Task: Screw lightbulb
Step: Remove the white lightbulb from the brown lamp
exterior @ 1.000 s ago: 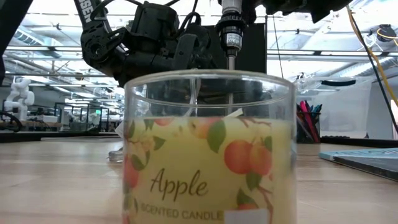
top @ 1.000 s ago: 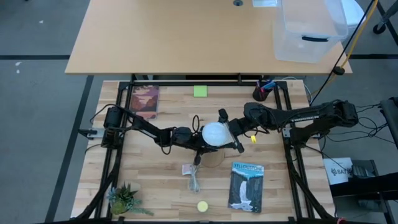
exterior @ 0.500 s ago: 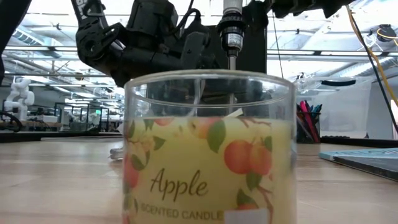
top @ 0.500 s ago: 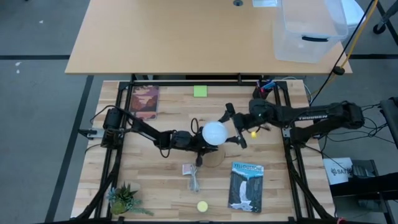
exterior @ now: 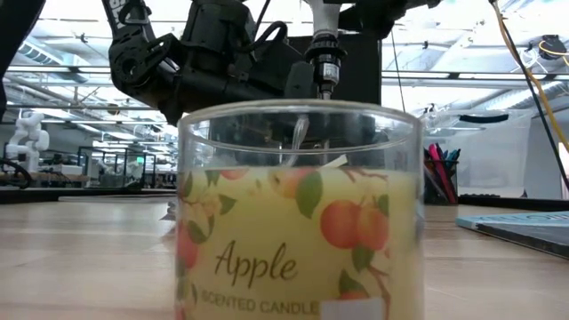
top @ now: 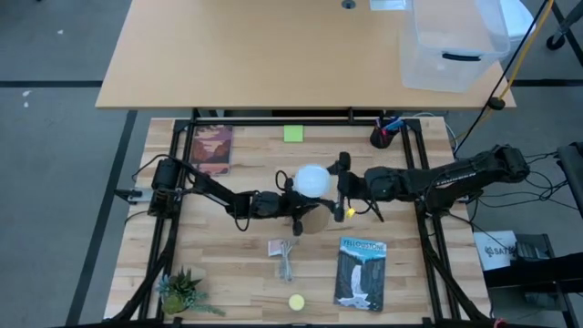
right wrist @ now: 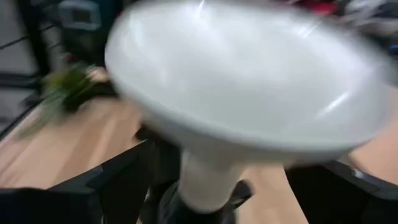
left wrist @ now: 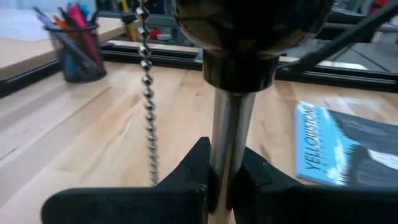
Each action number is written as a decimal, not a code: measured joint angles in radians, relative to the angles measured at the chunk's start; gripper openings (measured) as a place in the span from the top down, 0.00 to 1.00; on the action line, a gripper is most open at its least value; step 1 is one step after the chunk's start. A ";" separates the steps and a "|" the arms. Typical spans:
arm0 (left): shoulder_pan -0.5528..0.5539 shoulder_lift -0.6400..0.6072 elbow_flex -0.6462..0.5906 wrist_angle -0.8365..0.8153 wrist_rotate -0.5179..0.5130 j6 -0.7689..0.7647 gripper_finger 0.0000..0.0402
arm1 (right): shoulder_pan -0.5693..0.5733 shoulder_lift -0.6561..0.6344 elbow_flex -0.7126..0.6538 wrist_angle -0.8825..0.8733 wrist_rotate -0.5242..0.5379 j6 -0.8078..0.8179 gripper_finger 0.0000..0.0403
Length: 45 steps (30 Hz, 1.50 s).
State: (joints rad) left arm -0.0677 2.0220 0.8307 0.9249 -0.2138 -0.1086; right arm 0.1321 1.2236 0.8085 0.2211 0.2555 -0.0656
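High view: right tool (top: 339, 189) now beside lightbulb (top: 311, 179) (apparently spread).

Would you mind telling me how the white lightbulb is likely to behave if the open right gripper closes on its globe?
The lightbulb looks smooth and round, so fingers may slip on it. It is probably light and fragile, so a gentle squeeze seems wise. It sits high on a thin metal stem held by the left gripper, so a sideways push could tilt it.
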 joint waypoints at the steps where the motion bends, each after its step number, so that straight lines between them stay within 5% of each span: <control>1: 0.000 0.000 0.000 0.000 -0.010 -0.004 0.92 | 0.005 0.000 0.000 0.022 0.039 0.000 0.15; 18: 0.003 0.000 0.000 -0.002 -0.124 -0.086 0.92 | -0.031 0.098 0.000 0.228 0.057 -0.016 0.17; 28: 0.003 0.000 -0.002 -0.006 -0.119 -0.092 0.92 | -0.066 0.098 -0.002 0.239 -0.018 0.002 0.44; 35: 0.007 -0.001 -0.003 -0.013 -0.019 -0.045 0.92 | -0.075 0.098 -0.002 0.210 -0.055 -0.036 0.53; 45: 0.008 -0.002 -0.002 -0.011 0.189 0.052 0.92 | -0.128 0.090 -0.002 0.170 -0.295 -0.109 0.54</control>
State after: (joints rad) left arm -0.0593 2.0205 0.8288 0.9138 -0.0252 -0.0566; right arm 0.0039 1.3136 0.8066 0.3912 -0.0394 -0.1750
